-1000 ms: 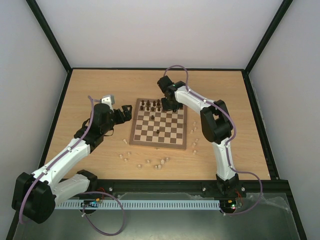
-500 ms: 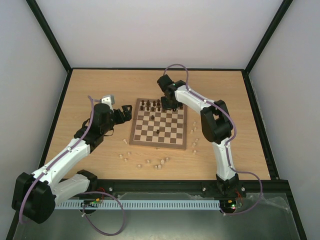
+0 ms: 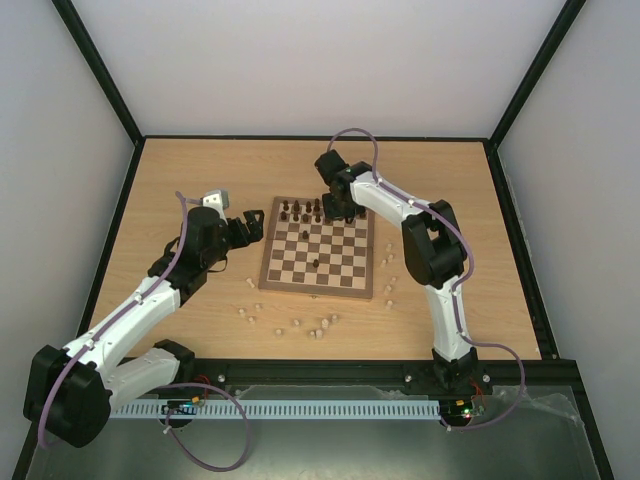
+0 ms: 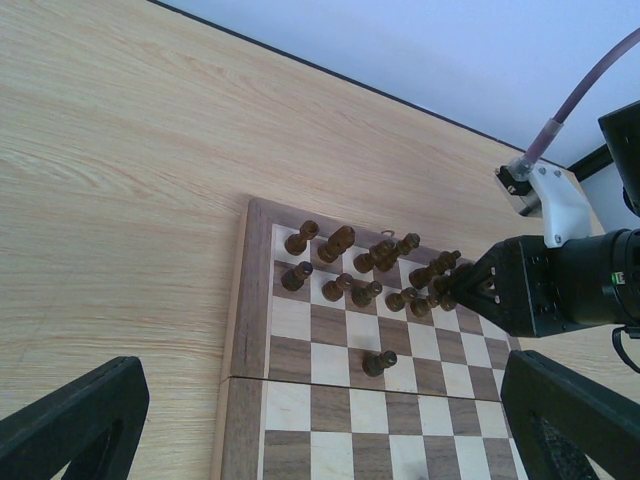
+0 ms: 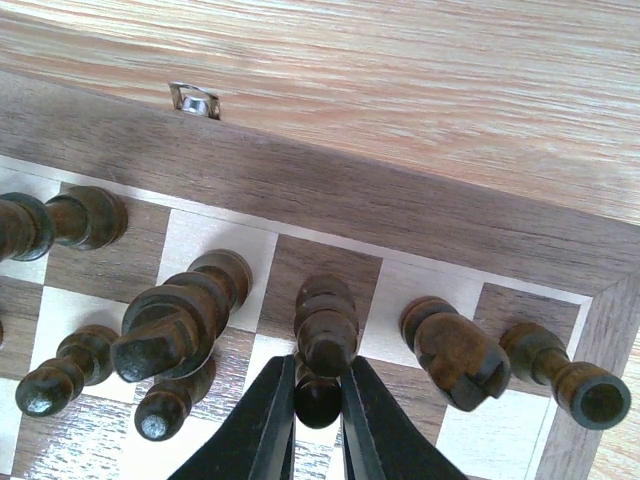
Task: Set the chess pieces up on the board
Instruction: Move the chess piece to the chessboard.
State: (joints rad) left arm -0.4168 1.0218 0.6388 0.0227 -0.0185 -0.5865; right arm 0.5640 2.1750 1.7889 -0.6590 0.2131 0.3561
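- Right gripper is seen with its jaws drawn narrow, nipped on a dark brown piece that stands upright in the board's far rows.
- In the overhead view the right gripper is held over the far edge of the board, toward its right half.
- Left gripper is spread wide and nothing is held in it. It is poised off the board's left side, apart from the pieces.
- The chessboard lies flat at the middle of the wooden table, and its brown border is seen from the left wrist.
- Dark brown chessmen are gathered upright in the two far rows.
- Two lone dark chessmen are set nearer, each on its own square.
- Pale chessmen are scattered on the table just off the board's near edge, and a few more lie off its right edge. None is seen on the squares.
- A small metal clasp is fixed on the far border.
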